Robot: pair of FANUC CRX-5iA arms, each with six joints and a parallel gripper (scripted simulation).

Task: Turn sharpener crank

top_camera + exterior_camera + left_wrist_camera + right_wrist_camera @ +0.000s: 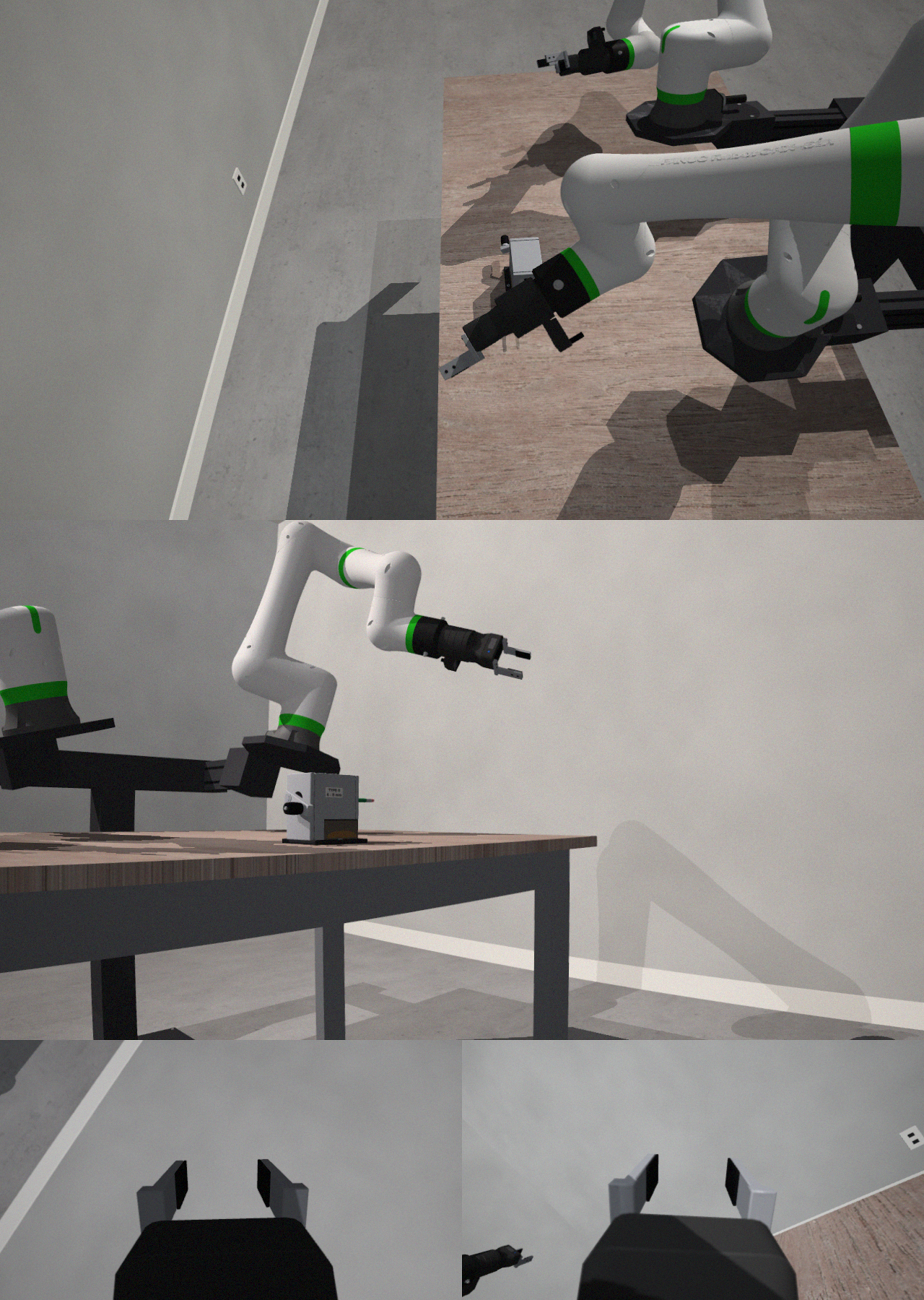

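Observation:
The grey sharpener (525,256) (336,807) stands upright on its black base near the table's edge. Its crank handle (504,240) (293,808) is a black knob on the side facing left in the exterior view. A green pencil (366,799) sticks out of the opposite side. My left gripper (445,371) (525,665) (222,1174) is open and empty, high above the table and away from the crank; its arm partly covers the sharpener in the top view. My right gripper (546,61) (692,1170) is open and empty, above the table's far end in the top view.
A black stand carries both arm bases, which stand behind the sharpener in the exterior view. A wall with an outlet (240,180) (912,1137) rises beyond the table's edge. The left arm hangs over the table beside the sharpener.

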